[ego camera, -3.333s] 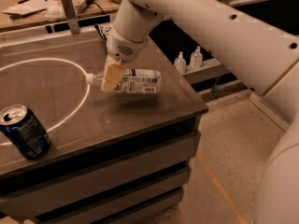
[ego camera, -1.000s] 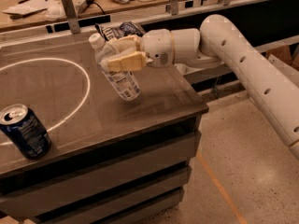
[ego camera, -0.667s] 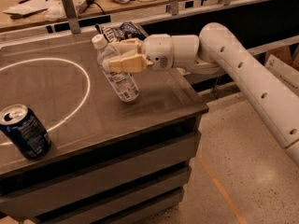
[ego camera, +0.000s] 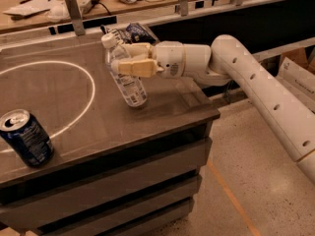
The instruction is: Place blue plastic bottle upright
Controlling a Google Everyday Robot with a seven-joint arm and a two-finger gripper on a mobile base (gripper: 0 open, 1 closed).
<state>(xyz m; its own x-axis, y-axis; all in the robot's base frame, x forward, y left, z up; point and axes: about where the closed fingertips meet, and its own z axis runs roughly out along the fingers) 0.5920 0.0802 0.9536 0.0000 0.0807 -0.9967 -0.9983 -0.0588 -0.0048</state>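
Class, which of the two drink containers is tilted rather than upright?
The blue plastic bottle, white-capped, leaning in the gripper over the right side of the table. The dark blue soda can stands upright at front left, untouched.

A can is standing at the table's front left. A white ring is arcing back from beside the can. A crinkled bag is lying well behind the can, at the far edge. The pincer is hanging between can and bag, opening around the bottle.
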